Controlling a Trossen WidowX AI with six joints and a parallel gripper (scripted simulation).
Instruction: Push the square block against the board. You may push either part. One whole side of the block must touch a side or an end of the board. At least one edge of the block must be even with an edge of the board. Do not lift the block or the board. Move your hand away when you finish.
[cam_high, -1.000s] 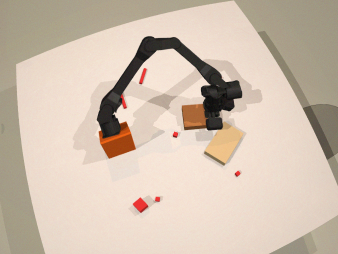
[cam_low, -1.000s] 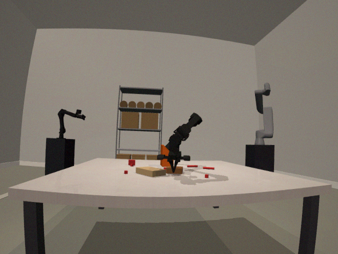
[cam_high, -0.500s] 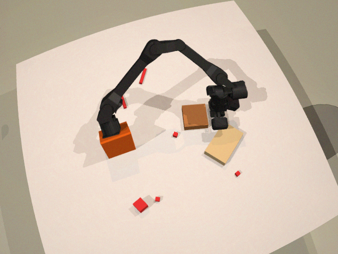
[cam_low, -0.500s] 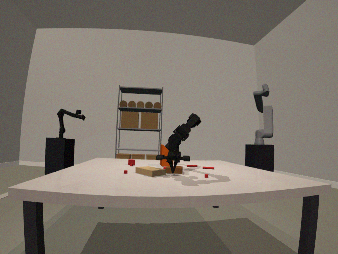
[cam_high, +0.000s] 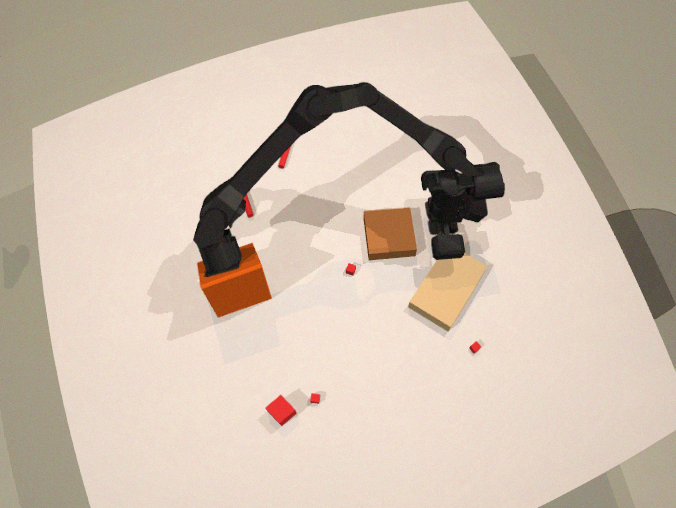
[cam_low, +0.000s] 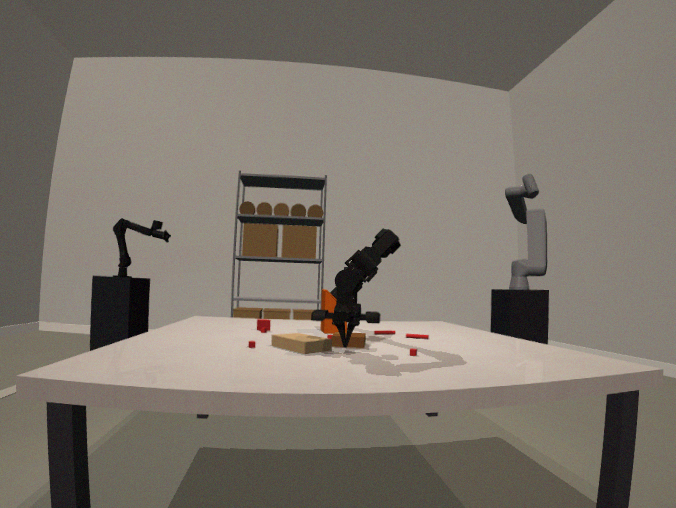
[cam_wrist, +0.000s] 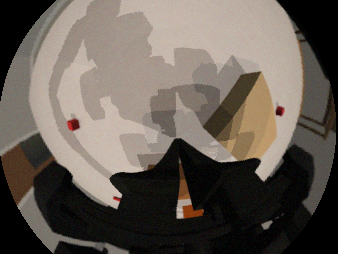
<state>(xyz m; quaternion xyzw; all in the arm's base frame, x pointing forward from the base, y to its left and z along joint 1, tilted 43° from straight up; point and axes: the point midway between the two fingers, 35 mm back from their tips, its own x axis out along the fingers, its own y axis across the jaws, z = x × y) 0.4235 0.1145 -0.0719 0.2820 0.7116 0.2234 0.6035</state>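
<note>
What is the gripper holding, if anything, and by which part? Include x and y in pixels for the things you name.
Nothing is held: the gripper (cam_high: 448, 256) (cam_low: 345, 345) (cam_wrist: 177, 140) is shut with no object between its fingertips.
</note>
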